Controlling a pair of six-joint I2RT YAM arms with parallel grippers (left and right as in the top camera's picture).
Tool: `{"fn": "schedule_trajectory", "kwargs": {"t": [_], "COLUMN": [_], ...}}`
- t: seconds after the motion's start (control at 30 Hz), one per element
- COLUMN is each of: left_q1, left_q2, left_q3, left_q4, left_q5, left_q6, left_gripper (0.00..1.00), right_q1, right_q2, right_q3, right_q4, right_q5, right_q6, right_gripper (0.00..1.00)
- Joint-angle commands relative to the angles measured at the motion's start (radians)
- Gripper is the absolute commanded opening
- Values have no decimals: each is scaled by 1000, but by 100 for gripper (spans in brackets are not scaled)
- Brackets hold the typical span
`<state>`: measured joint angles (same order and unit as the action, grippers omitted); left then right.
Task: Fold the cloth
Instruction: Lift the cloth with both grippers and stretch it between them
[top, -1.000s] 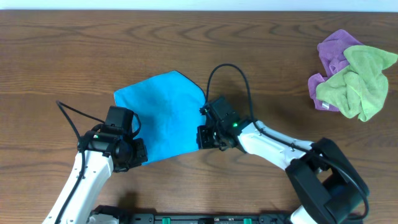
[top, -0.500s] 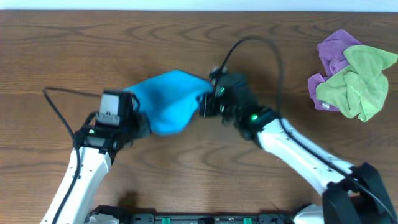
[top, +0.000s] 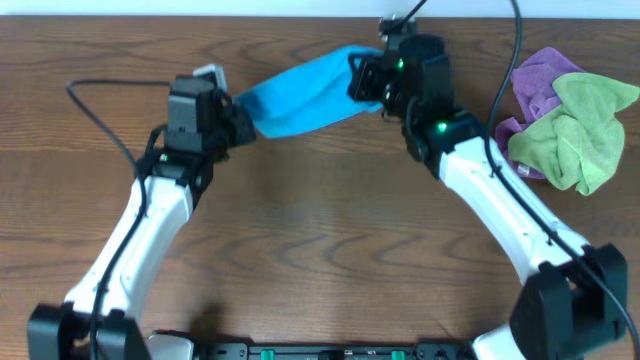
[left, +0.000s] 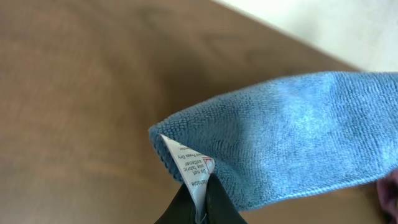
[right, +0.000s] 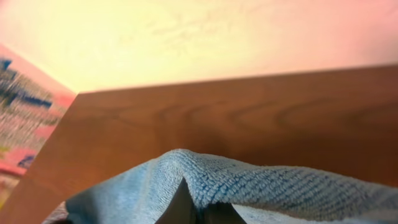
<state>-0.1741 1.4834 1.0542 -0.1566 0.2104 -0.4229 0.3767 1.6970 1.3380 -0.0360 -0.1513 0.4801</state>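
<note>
At the upper left of the overhead view, the left gripper (top: 240, 110) is pinched tight on one end of the cloth (top: 305, 92). The blue cloth stretches across the top middle. The right gripper (top: 365, 80) is pinched tight on its other end. At the far right, a green cloth (top: 580, 140) lies on a purple cloth (top: 538, 82).

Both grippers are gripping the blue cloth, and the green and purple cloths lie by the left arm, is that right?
Not quite. The overhead view shows the green cloth and purple cloth lying by the right arm, not the left. The left gripper and right gripper do both grip the blue cloth.
</note>
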Motion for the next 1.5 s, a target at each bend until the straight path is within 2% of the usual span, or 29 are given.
{"fn": "schedule_trajectory", "kwargs": {"t": [0.0, 0.2, 0.53, 0.73, 1.0, 1.33, 1.47], "left_q1": [-2, -1, 32, 32, 27, 27, 27], "left_q2": [56, 91, 74, -41, -158, -356, -419], "left_q3": [106, 182, 190, 190, 190, 190, 190], "left_q4": [2, -24, -121, -238, -488, -757, -855], "left_q5": [1, 1, 27, 2, 31, 46, 66], "left_q6": [-8, 28, 54, 156, 158, 148, 86], "left_gripper": [6, 6, 6, 6, 6, 6, 6], "right_q1": [-27, -36, -35, 6, 153, 330, 372], "right_q2": [52, 64, 46, -42, -194, -351, -412], "right_q3": [57, 75, 75, 75, 75, 75, 75], "right_q4": [-2, -19, -167, -384, -614, -922, -1018], "right_q5": [20, 12, -60, -60, 56, 137, 136], "right_q6": [-44, -79, -122, -138, -144, 44, 170], "right_gripper": [1, 1, 1, 1, 1, 1, 1]}}
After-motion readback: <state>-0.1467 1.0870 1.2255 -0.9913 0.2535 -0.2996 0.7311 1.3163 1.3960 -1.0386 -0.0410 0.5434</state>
